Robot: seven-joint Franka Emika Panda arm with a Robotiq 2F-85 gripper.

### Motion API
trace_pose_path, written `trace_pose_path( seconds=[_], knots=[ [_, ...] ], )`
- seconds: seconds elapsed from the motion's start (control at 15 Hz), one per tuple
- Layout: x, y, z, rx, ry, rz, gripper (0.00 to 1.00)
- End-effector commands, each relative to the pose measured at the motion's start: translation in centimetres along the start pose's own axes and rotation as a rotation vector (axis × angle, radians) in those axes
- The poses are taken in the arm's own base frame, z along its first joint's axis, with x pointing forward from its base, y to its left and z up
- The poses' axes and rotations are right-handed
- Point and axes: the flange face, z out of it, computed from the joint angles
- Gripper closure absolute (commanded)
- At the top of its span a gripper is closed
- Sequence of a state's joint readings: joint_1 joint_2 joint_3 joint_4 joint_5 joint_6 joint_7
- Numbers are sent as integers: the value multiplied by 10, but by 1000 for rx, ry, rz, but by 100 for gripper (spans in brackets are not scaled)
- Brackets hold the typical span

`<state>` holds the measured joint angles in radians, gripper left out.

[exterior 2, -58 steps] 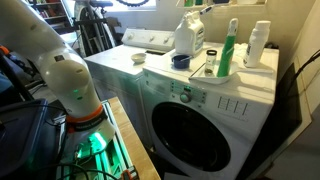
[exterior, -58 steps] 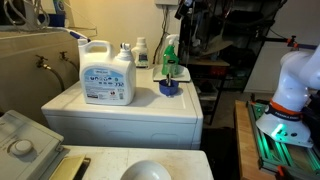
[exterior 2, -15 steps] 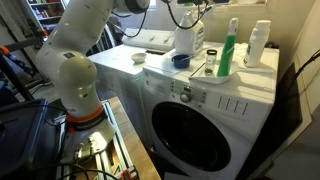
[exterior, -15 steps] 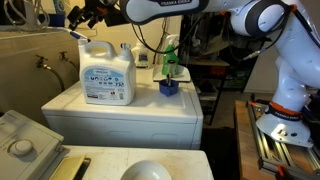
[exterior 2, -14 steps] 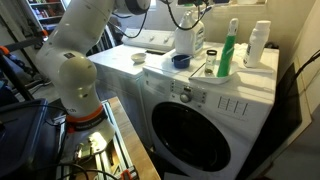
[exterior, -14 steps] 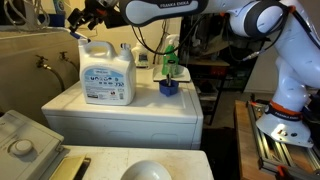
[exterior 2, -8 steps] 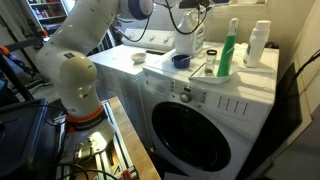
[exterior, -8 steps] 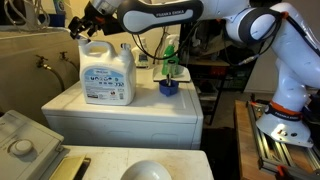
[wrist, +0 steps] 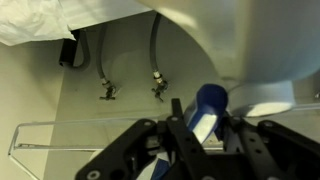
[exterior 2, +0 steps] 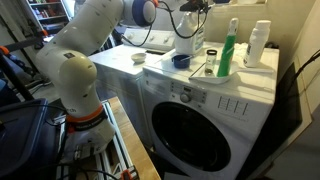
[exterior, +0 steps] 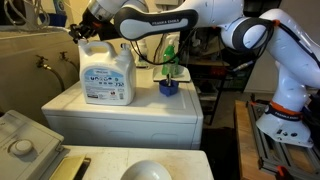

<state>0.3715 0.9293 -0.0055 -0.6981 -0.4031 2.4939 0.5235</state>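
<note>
A large white detergent jug (exterior: 107,75) with a blue and white label stands on the washing machine's top (exterior: 140,106); it also shows at the back of the machine (exterior 2: 187,38). My gripper (exterior: 84,33) sits at the jug's upper left, by its handle and neck. In the wrist view the gripper (wrist: 205,116) has its black fingers (wrist: 177,108) closing in on a separate blue and white handle. The jug's white body (wrist: 270,40) fills the upper right.
A green spray bottle (exterior: 170,58) (exterior 2: 230,45) and a blue cup (exterior: 169,88) (exterior 2: 180,60) stand right of the jug, with a white bottle (exterior: 141,52) behind. A wall with taps and hoses (wrist: 155,70) lies left. The robot's base (exterior: 285,100) is at the right.
The gripper has come down beside the jug's top and its jaws are closing from wide open onto a separate blue and white handle. The jug has not shifted.
</note>
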Motion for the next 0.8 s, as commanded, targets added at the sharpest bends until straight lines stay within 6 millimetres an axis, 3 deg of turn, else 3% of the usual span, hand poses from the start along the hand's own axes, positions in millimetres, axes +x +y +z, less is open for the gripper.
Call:
trace_pose_path(
  seconds=[0.0,0.27,0.73],
  knots=[
    [1,0,6,5,29,39,93],
    [1,-1,6,18,39,61,90],
    [52,28,-41,33,169,199,89]
  ],
)
